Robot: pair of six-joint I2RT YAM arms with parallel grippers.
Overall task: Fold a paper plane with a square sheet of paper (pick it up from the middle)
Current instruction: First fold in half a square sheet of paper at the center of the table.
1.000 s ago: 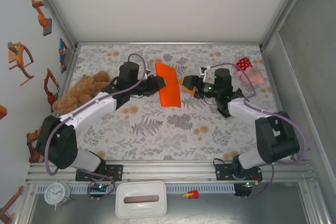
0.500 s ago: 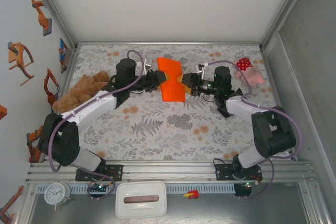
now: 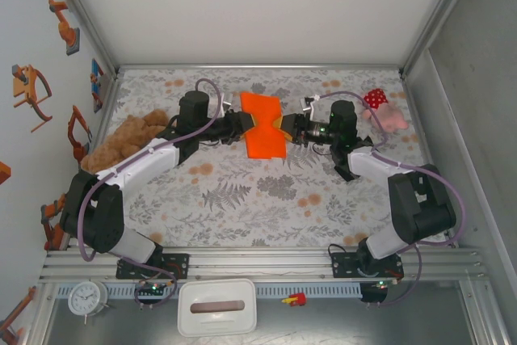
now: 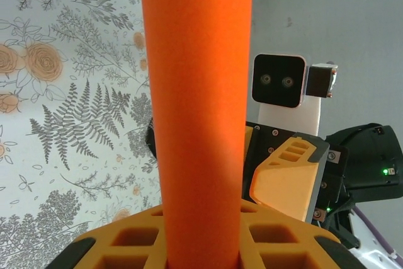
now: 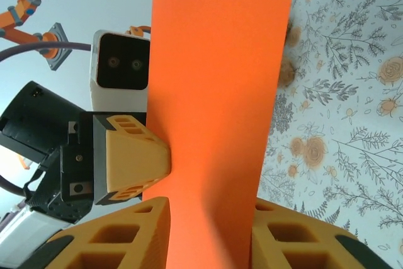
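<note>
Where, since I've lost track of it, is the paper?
In the top view, the paper is at the far middle of the table, pinched between the left gripper and the right gripper.

The square sheet of paper (image 3: 262, 128) sits between both jaws, seemingly above the table (image 3: 266, 199).

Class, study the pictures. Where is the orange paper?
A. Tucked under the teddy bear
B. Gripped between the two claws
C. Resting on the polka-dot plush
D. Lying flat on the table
B: the paper is pinched at its waist, with the left claw on one side and the right claw on the other.
</note>
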